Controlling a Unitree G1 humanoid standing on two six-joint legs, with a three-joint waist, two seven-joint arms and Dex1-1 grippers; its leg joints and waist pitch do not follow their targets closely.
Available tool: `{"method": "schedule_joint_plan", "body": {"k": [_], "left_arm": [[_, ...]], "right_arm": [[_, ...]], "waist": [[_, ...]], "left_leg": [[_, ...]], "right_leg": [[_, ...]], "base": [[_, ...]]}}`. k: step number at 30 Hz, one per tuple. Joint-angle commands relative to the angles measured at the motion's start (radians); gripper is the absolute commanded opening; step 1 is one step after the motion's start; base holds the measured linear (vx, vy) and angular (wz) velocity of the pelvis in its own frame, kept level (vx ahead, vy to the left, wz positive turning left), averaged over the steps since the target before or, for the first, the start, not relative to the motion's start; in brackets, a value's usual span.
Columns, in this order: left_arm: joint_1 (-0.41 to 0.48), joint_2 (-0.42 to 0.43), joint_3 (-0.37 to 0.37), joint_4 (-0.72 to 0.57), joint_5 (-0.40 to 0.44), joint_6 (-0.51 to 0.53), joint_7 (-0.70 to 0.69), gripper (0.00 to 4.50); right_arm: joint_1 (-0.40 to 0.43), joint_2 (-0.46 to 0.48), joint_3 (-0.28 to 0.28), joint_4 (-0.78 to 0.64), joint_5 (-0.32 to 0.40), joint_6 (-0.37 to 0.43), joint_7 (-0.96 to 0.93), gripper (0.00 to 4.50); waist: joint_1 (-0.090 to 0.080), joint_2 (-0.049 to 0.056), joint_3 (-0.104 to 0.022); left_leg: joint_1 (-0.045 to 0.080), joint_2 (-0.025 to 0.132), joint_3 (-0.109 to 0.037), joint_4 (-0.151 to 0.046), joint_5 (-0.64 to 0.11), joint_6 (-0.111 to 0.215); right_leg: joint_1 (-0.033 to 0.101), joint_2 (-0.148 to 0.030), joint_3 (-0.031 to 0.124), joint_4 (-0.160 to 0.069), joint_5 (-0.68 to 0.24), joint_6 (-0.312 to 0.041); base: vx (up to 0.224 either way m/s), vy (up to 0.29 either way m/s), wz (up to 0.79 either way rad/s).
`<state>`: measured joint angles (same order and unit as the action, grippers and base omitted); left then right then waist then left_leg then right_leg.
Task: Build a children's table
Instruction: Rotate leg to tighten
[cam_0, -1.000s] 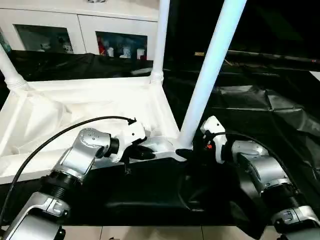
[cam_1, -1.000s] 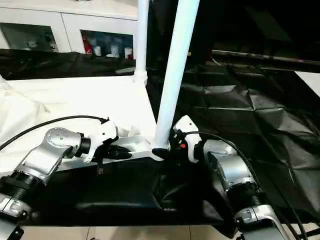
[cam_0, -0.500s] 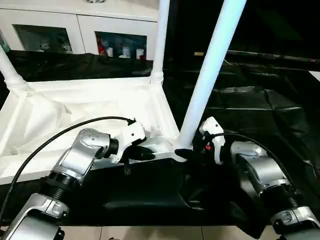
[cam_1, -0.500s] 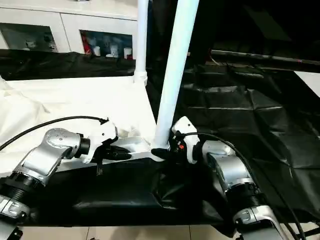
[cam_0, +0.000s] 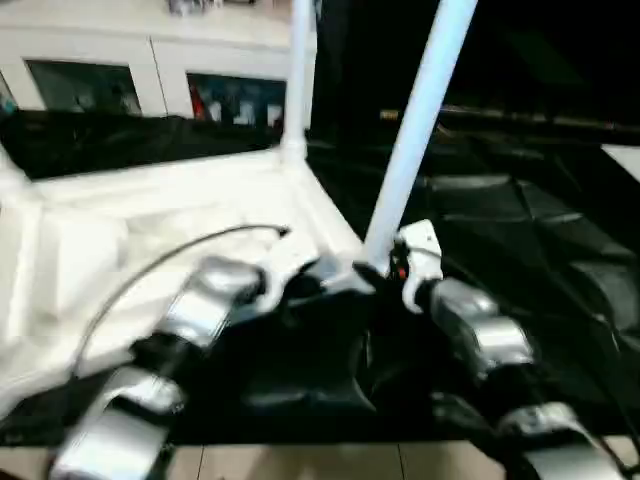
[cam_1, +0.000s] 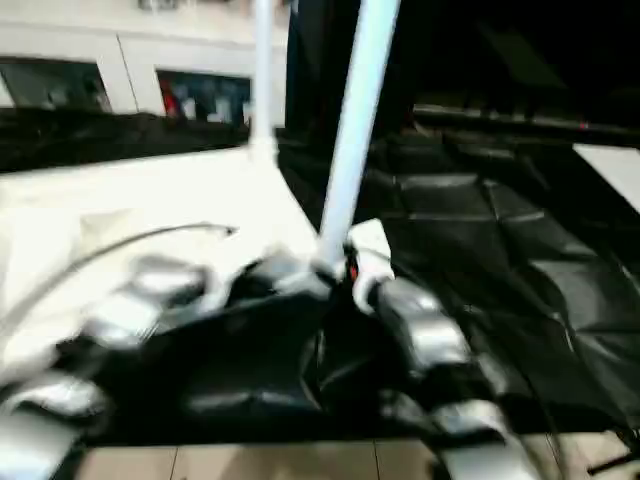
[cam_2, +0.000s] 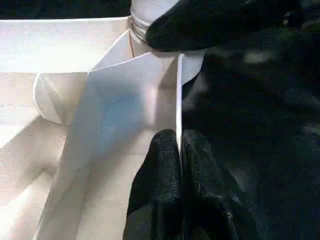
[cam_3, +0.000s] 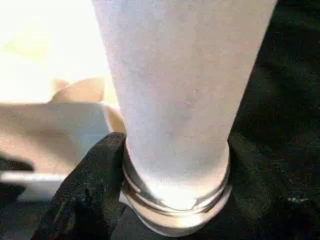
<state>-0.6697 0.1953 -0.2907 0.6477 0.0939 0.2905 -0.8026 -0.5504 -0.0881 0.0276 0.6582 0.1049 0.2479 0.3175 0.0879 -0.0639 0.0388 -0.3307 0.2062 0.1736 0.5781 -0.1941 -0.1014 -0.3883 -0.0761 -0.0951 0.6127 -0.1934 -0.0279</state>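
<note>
Centre frame: upturned table (cam_0: 150, 215) on black cover (cam_0: 560, 230), 3 legs upright. Left gripper (cam_2: 179, 150) pinched closed on the table's near rim. Right gripper (cam_3: 175, 200) clasps the near leg (cam_0: 415, 130) at its base, jaws partly spread.

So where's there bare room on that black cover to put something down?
Free: the black cover right of the near leg. Crowded: the near corner of the tabletop, where the left gripper pinches the rim and the right gripper clasps the leg's base.
</note>
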Motion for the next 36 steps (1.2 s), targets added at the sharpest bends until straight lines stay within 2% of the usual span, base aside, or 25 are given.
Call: {"method": "schedule_joint_plan", "body": {"k": [1,3,4,6,8,9,12,13,15,16,17,18,19,20,21,22,23,25,26,28,29,31,36], "left_arm": [[-0.007,-0.036,0.002,0.047,-0.002,-0.002,0.066,0.0],[-0.023,-0.059,-0.006,0.072,0.011,-0.018,0.076,0.0],[-0.03,-0.062,-0.014,0.084,0.019,-0.031,0.065,0.0],[-0.03,-0.054,-0.017,0.087,0.022,-0.04,0.05,0.0],[-0.027,-0.041,-0.016,0.087,0.021,-0.047,0.038,0.0],[-0.026,-0.038,-0.015,0.087,0.021,-0.048,0.036,0.0],[-0.02,-0.018,-0.015,0.083,0.017,-0.062,0.012,0.0],[-0.015,-0.006,-0.015,0.076,0.014,-0.072,-0.005,0.0],[-0.002,0.02,-0.012,0.059,0.006,-0.086,-0.038,0.0],[0.007,0.034,-0.009,0.052,0.0,-0.106,-0.06,0.0],[0.008,0.035,-0.009,0.051,-0.001,-0.108,-0.063,0.0],[0.016,0.049,-0.007,0.043,-0.008,-0.12,-0.094,0.0],[0.024,0.061,-0.008,0.036,-0.014,-0.135,-0.124,0.0],[0.024,0.061,-0.008,0.036,-0.014,-0.135,-0.124,0.0],[0.036,0.076,-0.012,0.019,-0.024,-0.161,-0.168,0.0],[0.067,0.112,-0.034,-0.046,-0.051,-0.154,-0.267,0.0],[0.085,0.133,-0.046,-0.088,-0.066,-0.141,-0.322,0.0],[0.111,0.164,-0.06,-0.15,-0.088,-0.116,-0.39,0.0],[0.118,0.172,-0.062,-0.168,-0.094,-0.105,-0.407,0.0],[0.127,0.18,-0.063,-0.185,-0.1,-0.095,-0.419,0.0],[0.13,0.182,-0.063,-0.188,-0.101,-0.095,-0.422,0.0],[0.137,0.185,-0.063,-0.193,-0.102,-0.099,-0.424,0.0],[0.148,0.189,-0.06,-0.209,-0.102,-0.095,-0.425,0.0]], "right_arm": [[0.006,0.023,0.011,0.054,-0.028,0.028,-0.051,2.73],[-0.009,0.056,0.012,0.072,-0.03,0.012,-0.076,2.73],[-0.013,0.071,0.021,0.074,-0.034,-0.013,-0.066,3.29],[-0.015,0.075,0.018,0.07,-0.028,-0.031,-0.05,3.46],[-0.017,0.071,0.007,0.062,-0.016,-0.045,-0.04,3.52],[-0.018,0.068,0.005,0.06,-0.015,-0.047,-0.04,3.77],[-0.018,0.032,0.024,0.04,-0.019,-0.059,0.022,3.95],[-0.012,0.002,0.041,0.022,-0.019,-0.053,0.081,3.95],[0.011,-0.079,0.087,-0.033,-0.019,-0.042,0.236,3.95],[0.029,-0.126,0.11,-0.068,-0.02,-0.042,0.314,3.95],[0.031,-0.132,0.113,-0.073,-0.02,-0.042,0.323,3.95],[0.046,-0.176,0.129,-0.102,-0.023,-0.051,0.39,3.95],[0.056,-0.205,0.135,-0.119,-0.025,-0.059,0.435,3.95],[0.056,-0.205,0.135,-0.119,-0.025,-0.059,0.435,3.95],[0.063,-0.23,0.136,-0.134,-0.021,-0.064,0.473,3.95],[0.07,-0.258,0.135,-0.154,-0.012,-0.064,0.518,3.95],[0.075,-0.273,0.135,-0.168,-0.004,-0.062,0.545,3.95],[0.085,-0.298,0.139,-0.196,0.012,-0.056,0.594,3.95],[0.088,-0.306,0.143,-0.206,0.02,-0.051,0.612,3.95],[0.094,-0.316,0.154,-0.223,0.029,-0.046,0.639,3.95],[0.096,-0.318,0.157,-0.228,0.031,-0.045,0.645,3.95],[0.1,-0.318,0.167,-0.238,0.032,-0.04,0.662,3.95],[0.098,-0.311,0.174,-0.23,0.019,-0.045,0.681,3.95]], "waist": [[-0.002,0.003,-0.046],[-0.001,0.008,-0.047],[0.0,0.009,-0.048],[0.001,0.008,-0.048],[0.0,0.008,-0.047],[0.0,0.005,-0.046],[-0.001,0.007,-0.045],[0.002,0.005,-0.045],[0.006,0.003,-0.047],[0.005,0.003,-0.047],[0.006,0.0,-0.046],[0.008,-0.002,-0.047],[0.007,-0.002,-0.047],[0.005,-0.003,-0.048],[0.006,0.002,-0.05],[0.004,0.003,-0.05],[0.004,0.0,-0.053],[0.005,0.003,-0.054],[0.007,0.001,-0.055],[0.004,0.004,-0.053],[0.004,0.0,-0.053],[0.005,0.003,-0.052],[0.011,-0.003,-0.05]], "left_leg": [[-0.004,0.024,-0.008,-0.071,-0.217,0.0],[-0.006,0.025,-0.008,-0.073,-0.206,0.003],[-0.006,0.026,-0.008,-0.073,-0.204,0.0],[-0.008,0.027,-0.008,-0.074,-0.201,0.004],[-0.008,0.027,-0.008,-0.075,-0.204,0.007],[-0.008,0.027,-0.008,-0.075,-0.208,0.009],[-0.008,0.027,-0.008,-0.075,-0.22,0.014],[-0.008,0.027,-0.01,-0.075,-0.216,0.014],[-0.013,0.027,-0.007,-0.07,-0.188,0.036],[-0.013,0.028,-0.006,-0.07,-0.184,0.042],[-0.017,0.027,-0.006,-0.07,-0.175,0.05],[-0.017,0.027,-0.005,-0.068,-0.164,0.058],[-0.017,0.027,-0.005,-0.068,-0.161,0.06],[-0.019,0.025,-0.005,-0.067,-0.152,0.064],[-0.02,0.025,-0.006,-0.066,-0.137,0.063],[-0.019,0.027,-0.005,-0.066,-0.135,0.063],[-0.02,0.03,-0.007,-0.066,-0.115,0.068],[-0.016,0.031,-0.002,-0.063,-0.099,0.075],[-0.017,0.031,-0.001,-0.061,-0.088,0.085],[-0.015,0.032,0.0,-0.061,-0.074,0.094],[-0.015,0.032,0.0,-0.061,-0.072,0.093],[-0.015,0.033,0.0,-0.061,-0.081,0.088],[-0.016,0.031,0.001,-0.062,-0.109,0.071]], "right_leg": [[0.034,-0.076,0.06,-0.099,-0.395,-0.081],[0.033,-0.076,0.06,-0.096,-0.357,-0.09],[0.036,-0.075,0.059,-0.094,-0.329,-0.098],[0.038,-0.076,0.06,-0.091,-0.306,-0.105],[0.039,-0.077,0.06,-0.091,-0.305,-0.109],[0.04,-0.077,0.06,-0.091,-0.314,-0.108],[0.039,-0.078,0.06,-0.096,-0.344,-0.102],[0.042,-0.077,0.058,-0.096,-0.343,-0.096],[0.048,-0.076,0.06,-0.092,-0.289,-0.103],[0.045,-0.076,0.061,-0.089,-0.274,-0.108],[0.049,-0.075,0.06,-0.088,-0.267,-0.11],[0.051,-0.076,0.06,-0.087,-0.257,-0.112],[0.048,-0.076,0.061,-0.086,-0.251,-0.117],[0.052,-0.075,0.059,-0.085,-0.249,-0.121],[0.051,-0.077,0.059,-0.082,-0.236,-0.13],[0.051,-0.075,0.06,-0.082,-0.224,-0.134],[0.054,-0.077,0.06,-0.074,-0.185,-0.151],[0.049,-0.074,0.062,-0.068,-0.139,-0.176],[0.051,-0.072,0.062,-0.063,-0.099,-0.19],[0.045,-0.069,0.06,-0.059,-0.058,-0.215],[0.047,-0.07,0.06,-0.058,-0.055,-0.217],[0.047,-0.071,0.06,-0.059,-0.066,-0.219],[0.048,-0.074,0.061,-0.068,-0.147,-0.187]], "base": [[0.0,0.0,0.0],[0.0,0.0,0.0],[0.0,0.0,0.0],[0.0,0.0,0.0],[0.0,0.0,0.0],[0.0,0.0,0.0],[0.0,0.0,0.0],[0.0,0.0,0.0],[0.0,0.0,0.0],[0.0,0.0,0.0],[0.0,0.0,0.0],[0.0,0.0,0.0],[0.0,0.0,0.0],[0.0,0.0,0.0],[0.0,0.0,0.0],[0.0,0.0,0.0],[0.0,0.0,0.0],[0.0,0.0,0.0],[0.0,0.0,0.0],[0.0,0.0,0.0],[0.0,0.0,0.0],[0.0,0.0,0.0],[0.0,0.0,0.0]]}}
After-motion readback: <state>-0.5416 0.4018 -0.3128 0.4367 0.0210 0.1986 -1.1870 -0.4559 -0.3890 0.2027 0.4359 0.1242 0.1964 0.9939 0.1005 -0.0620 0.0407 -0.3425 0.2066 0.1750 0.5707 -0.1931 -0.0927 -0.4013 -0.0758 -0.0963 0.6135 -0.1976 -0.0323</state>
